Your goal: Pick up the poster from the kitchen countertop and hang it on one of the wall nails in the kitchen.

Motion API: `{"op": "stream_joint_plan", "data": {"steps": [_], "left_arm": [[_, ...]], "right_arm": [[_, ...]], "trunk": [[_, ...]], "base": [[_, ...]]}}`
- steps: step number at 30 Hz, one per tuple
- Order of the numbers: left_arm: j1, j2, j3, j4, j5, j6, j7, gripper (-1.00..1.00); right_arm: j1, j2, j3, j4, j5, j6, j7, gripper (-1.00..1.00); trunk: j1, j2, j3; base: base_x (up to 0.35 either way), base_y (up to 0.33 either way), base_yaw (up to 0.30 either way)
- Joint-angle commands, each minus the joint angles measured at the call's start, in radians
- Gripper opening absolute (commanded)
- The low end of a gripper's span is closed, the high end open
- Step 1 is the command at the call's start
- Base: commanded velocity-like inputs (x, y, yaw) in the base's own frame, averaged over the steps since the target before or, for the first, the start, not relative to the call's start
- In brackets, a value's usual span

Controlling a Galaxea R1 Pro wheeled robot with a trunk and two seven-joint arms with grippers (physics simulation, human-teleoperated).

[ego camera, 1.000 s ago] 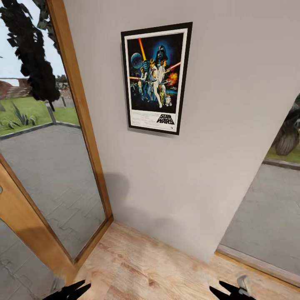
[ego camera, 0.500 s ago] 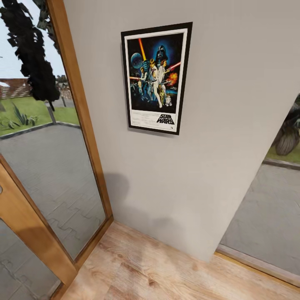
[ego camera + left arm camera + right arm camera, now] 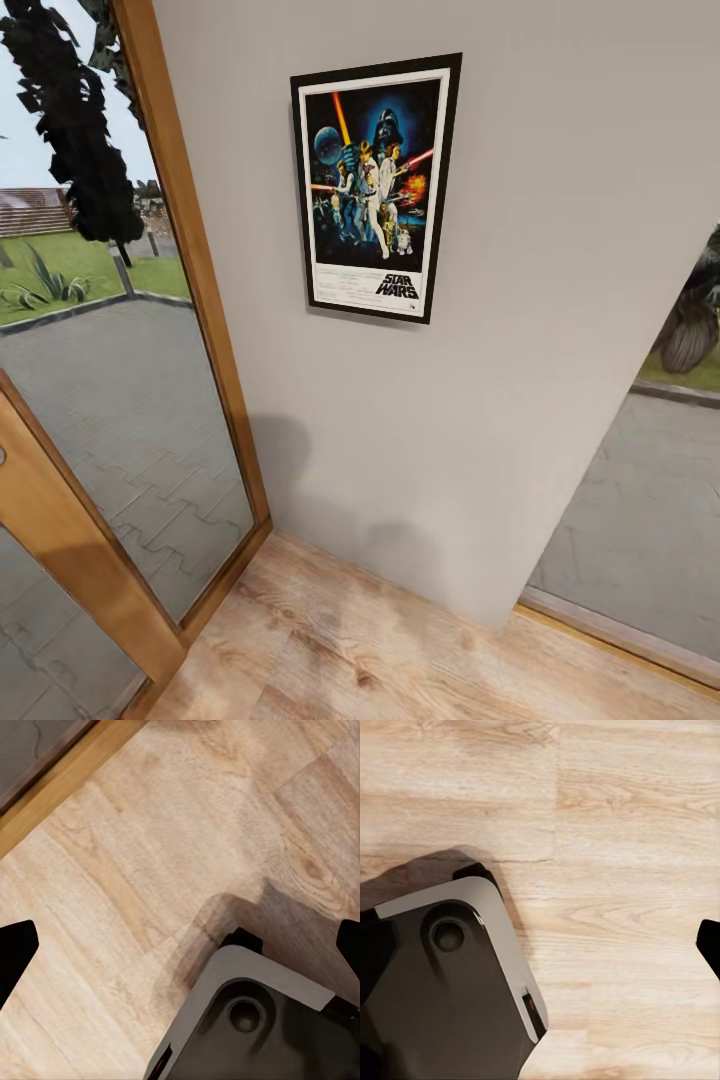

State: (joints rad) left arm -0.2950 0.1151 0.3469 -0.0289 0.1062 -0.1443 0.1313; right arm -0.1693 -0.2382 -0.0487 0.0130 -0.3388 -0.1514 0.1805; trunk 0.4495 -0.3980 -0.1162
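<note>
The poster (image 3: 374, 187) hangs upright and flat against the grey wall (image 3: 560, 300) in the head view. It has a thin black frame, a white border, blue-black artwork with figures and the "STAR WARS" logo. No gripper is touching it. In the left wrist view my left gripper (image 3: 181, 943) is open, its black fingertips (image 3: 15, 949) spread far apart over the wooden floor with nothing between them. In the right wrist view my right gripper (image 3: 540, 945) also looks open, one black fingertip (image 3: 711, 945) at the picture's edge. The kitchen countertop is out of view.
A wood-framed glass door (image 3: 120, 420) stands left of the wall, and another glass pane (image 3: 640, 520) is on the right. Light wooden floor (image 3: 350, 650) runs up to the wall. My grey and black base (image 3: 255, 1020) (image 3: 442, 990) sits below both grippers.
The black gripper tips seen at the bottom of the head view one second ago have dropped out of that picture. The poster has stayed in place on the wall.
</note>
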Motion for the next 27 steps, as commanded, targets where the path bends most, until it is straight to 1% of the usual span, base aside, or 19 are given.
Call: {"op": "stream_joint_plan", "data": {"steps": [1, 20, 27], "left_arm": [[-0.001, -0.001, -0.003, 0.001, 0.01, -0.005, 0.001, 1.0], [-0.001, -0.002, -0.003, 0.001, 0.012, -0.006, 0.0, 1.0], [-0.001, -0.008, -0.003, 0.001, 0.012, -0.006, -0.001, 1.0]], "right_arm": [[-0.001, 0.003, -0.005, 0.001, -0.006, -0.003, 0.007, 1.0], [-0.001, 0.005, -0.005, 0.001, -0.006, -0.004, 0.007, 1.0], [-0.001, 0.005, -0.005, 0.001, -0.006, -0.004, 0.007, 1.0]], "trunk": [[0.001, -0.002, -0.002], [0.001, -0.002, -0.002], [0.001, -0.002, -0.002]], "base": [[0.0, 0.0, 0.0], [0.0, 0.0, 0.0], [0.0, 0.0, 0.0]]}}
